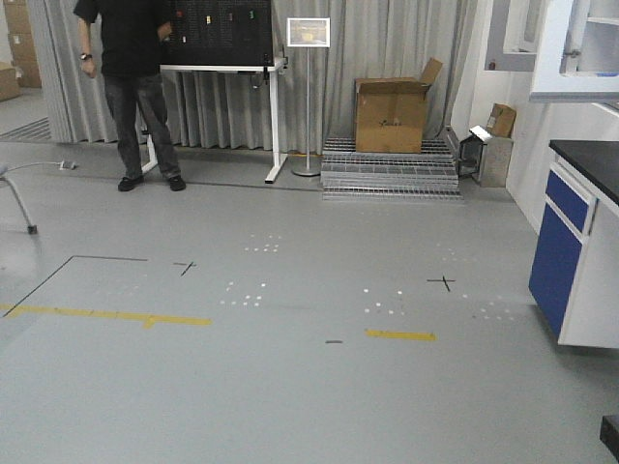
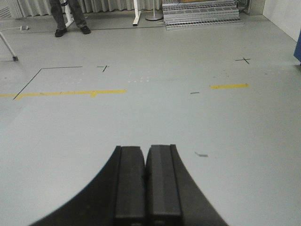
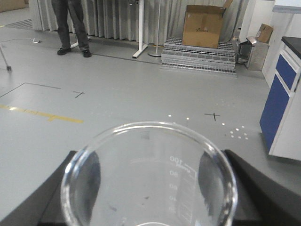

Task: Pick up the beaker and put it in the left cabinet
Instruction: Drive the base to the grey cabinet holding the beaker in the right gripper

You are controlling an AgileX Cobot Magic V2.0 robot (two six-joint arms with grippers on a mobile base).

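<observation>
The beaker (image 3: 150,188) is gripped by the R gripper (image 3: 150,153). It is seen close up in the R wrist view w/ its clear rim facing the camera and white grad. marks "100" and "80" readable on the far wall. It is pinched btwn the two dark fingers (image 3: 256,183), one pressed to each side of the glass, and carried in the air above the grey floor (image 1: 309,387). The L gripper (image 2: 145,155) is seen closed. Its black pads are touching along the centre line, nothing is held, and it is pointed out over bare floor. Yellow tape strips (image 1: 106,315) and black cross marks (image 1: 441,282) are laid on the floor in the mid-distance. At far left a person (image 1: 135,87) in dark clothes is stood by a white-legged table (image 1: 242,72). A sign stand (image 1: 308,97) is placed further right, then a cardboard box (image 1: 390,116) set on a stack of metal grating (image 1: 392,174). At near right a blue-fronted, black-topped bench cupboard (image 1: 575,251) is seen, w/ a white glass-fronted unit (image 1: 580,48) above it. Whether that unit is the left cabinet can't be told.
</observation>
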